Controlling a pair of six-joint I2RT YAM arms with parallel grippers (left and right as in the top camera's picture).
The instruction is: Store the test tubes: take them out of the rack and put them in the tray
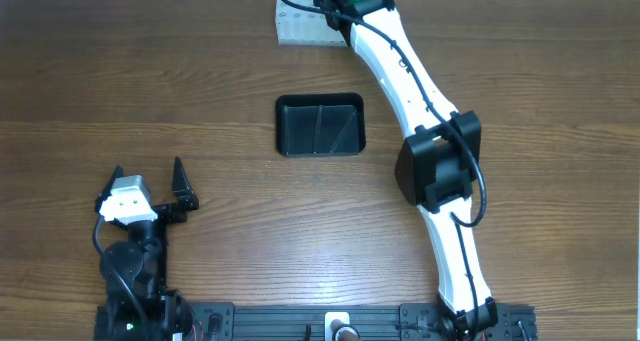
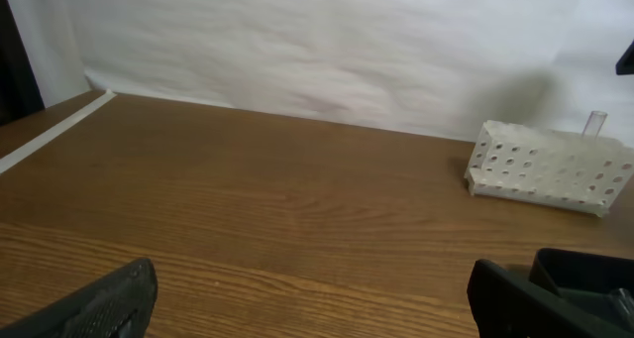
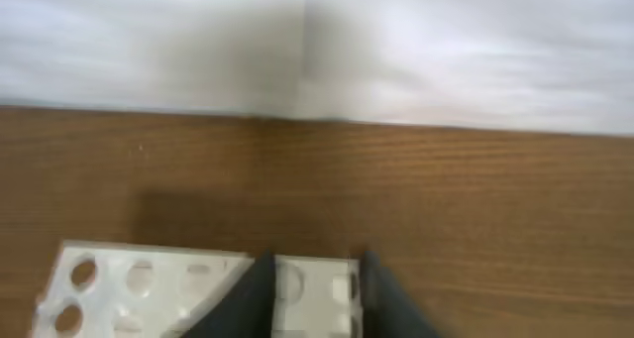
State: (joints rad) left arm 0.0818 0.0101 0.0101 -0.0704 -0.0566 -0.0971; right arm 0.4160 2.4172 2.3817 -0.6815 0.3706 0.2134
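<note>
1. Rack [image 1: 303, 23], white and pierced with rows of round holes, stands at the far edge of the wooden bench [image 1: 520, 61]. It lies beyond the tray and apart from it.
2. One clear test tube [image 2: 594, 123] stands upright in a hole at one end of the rack, its rim poking above the rack's top.
3. The tray [image 1: 320, 125], black, shallow and rectangular, lies near the middle of the bench, between the rack and the arms' bases. Faint pale lines cross its floor; whether they are tubes cannot be told.
4. The right hand [image 3: 315, 264] hangs over the rack's right end. Its two dark fingers are parted, and the rack's holed top shows in the gap between them. No view makes clear how near it is to the tube.
5. The right arm [image 1: 420, 91], white with a black joint, slants from its base at the near right of the bench up past the tray's right side to the rack.
6. The left hand [image 1: 148, 167] sits at the near left, close to its own base and well apart from both tray and rack. Its fingers are spread wide over bare wood.
7. A white backdrop [image 2: 327, 41] rises behind the bench's far edge, and a pale strip [image 2: 50, 135] runs along one side of the bench.
</note>
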